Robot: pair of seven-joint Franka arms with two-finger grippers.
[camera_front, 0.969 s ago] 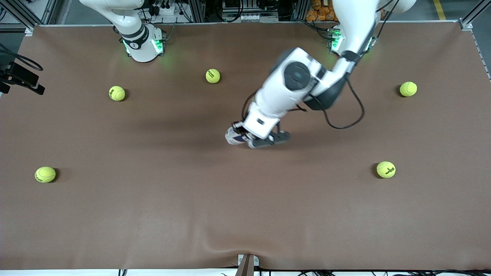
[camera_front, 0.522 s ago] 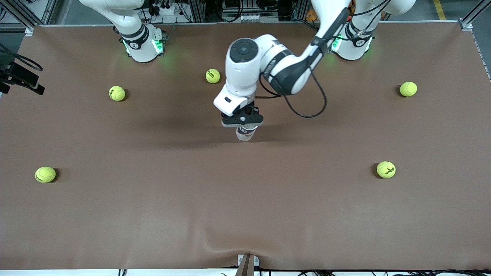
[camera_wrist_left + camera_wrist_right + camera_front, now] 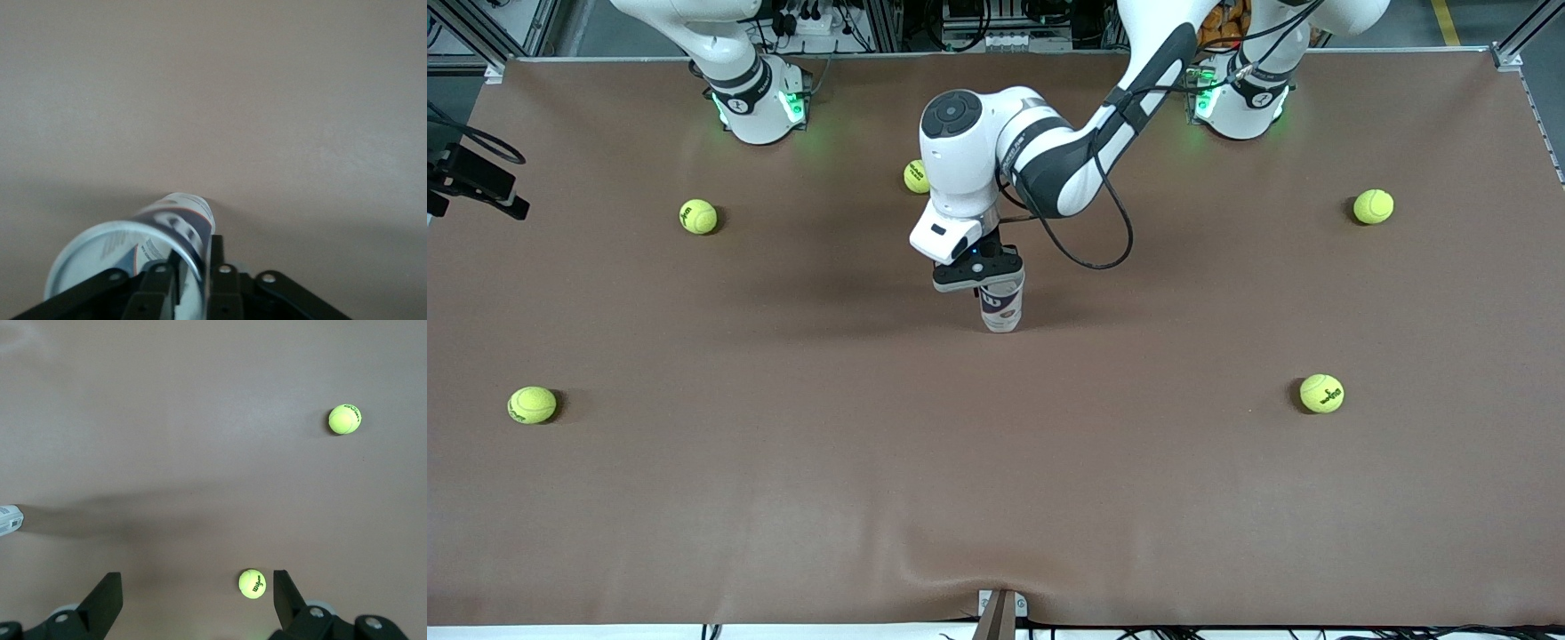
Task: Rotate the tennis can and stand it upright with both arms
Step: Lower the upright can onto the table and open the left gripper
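Front view shows the tennis can [image 3: 1001,307] standing almost upright near the middle of the brown surface [image 3: 996,498], its lower end on the surface. The left gripper [image 3: 980,274] is at its upper end, with the jaws opening to let go of the can. From the left wrist view the can's silvery-rimmed top [image 3: 107,257] is open, and one finger reaches inside. The right arm waits; its gripper [image 3: 195,600] hangs over the surface near its own base with the jaws wide apart, holding nothing. Five tennis balls lie loose on the surface, well apart from the can. One ball [image 3: 916,176] is partly hidden by the left arm [image 3: 1049,160], another [image 3: 1321,393] lies toward the left arm's end.
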